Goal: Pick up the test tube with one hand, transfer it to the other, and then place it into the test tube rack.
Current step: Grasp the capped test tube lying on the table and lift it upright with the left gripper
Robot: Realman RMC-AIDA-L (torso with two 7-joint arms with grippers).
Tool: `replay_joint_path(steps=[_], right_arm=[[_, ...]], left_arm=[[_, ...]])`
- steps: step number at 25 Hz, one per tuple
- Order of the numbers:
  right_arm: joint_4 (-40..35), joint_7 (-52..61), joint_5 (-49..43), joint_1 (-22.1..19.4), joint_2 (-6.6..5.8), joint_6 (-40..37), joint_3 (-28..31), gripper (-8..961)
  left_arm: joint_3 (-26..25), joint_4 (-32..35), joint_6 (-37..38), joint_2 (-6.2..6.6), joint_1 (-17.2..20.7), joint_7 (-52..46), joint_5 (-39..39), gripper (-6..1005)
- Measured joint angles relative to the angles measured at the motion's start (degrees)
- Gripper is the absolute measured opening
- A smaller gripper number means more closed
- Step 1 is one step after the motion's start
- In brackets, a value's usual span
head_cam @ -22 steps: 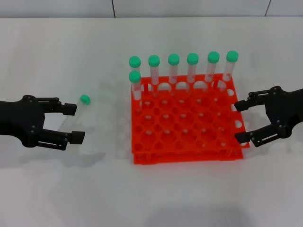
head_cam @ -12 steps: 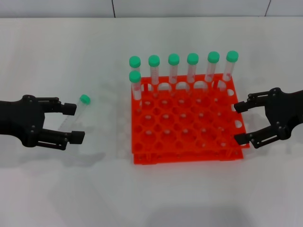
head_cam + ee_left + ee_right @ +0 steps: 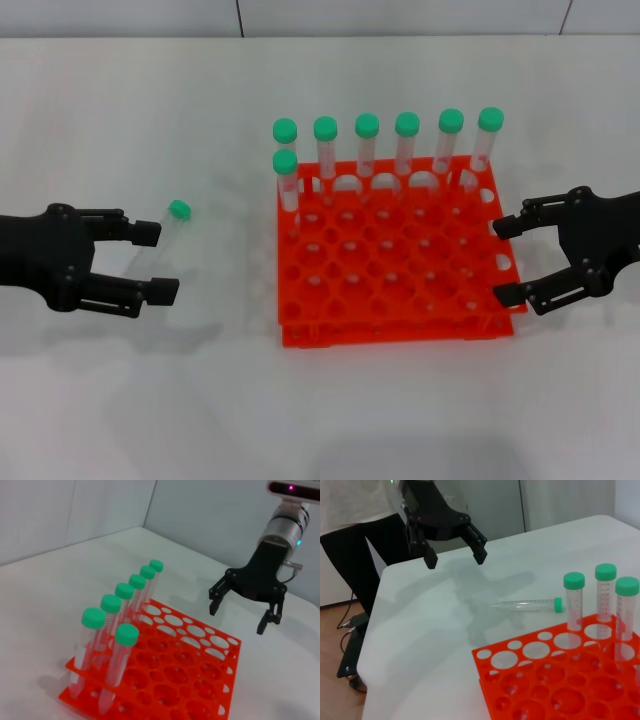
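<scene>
Left gripper (image 3: 153, 261): jaws wide apart, empty, held above the table.
Test tube (image 3: 160, 241): lying flat on the white table (image 3: 400, 400), below and between those fingertips, green cap pointing away.
Right gripper (image 3: 503, 260): spread open, empty, at the orange rack's (image 3: 395, 300) right edge.
Seven capped tubes (image 3: 407, 140): upright at the rack's far side.

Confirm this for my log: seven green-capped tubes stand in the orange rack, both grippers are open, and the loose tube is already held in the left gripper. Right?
One detail is wrong. The loose test tube is not held: the right wrist view shows it lying on the table, with the left gripper above it, apart. The rest holds: seven tubes stand in the test tube rack, and the left gripper and right gripper are open.
</scene>
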Motion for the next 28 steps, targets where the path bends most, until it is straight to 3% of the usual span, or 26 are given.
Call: replay_joint_path(steps=[11,22,28], right_arm=[[0.0,-0.3,-0.2,0.4,0.15,0.8,0.0,871],[-1.0,-0.9,-0.3,0.5,0.62,2.3,-0.5,872],[-1.5,-1.6,-0.4,1.0,1.08,3.2,-0.6,871]], left_arm=[[0.4,11.5,2.0,-0.05,-1.3,-19.4,4.2,876],[0.5,11.6,2.0,0.71,-8.3,-34.8,18.7,875],[0.5,10.5,-1.1,-0.43,-10.6,-37.7,27.4,875]])
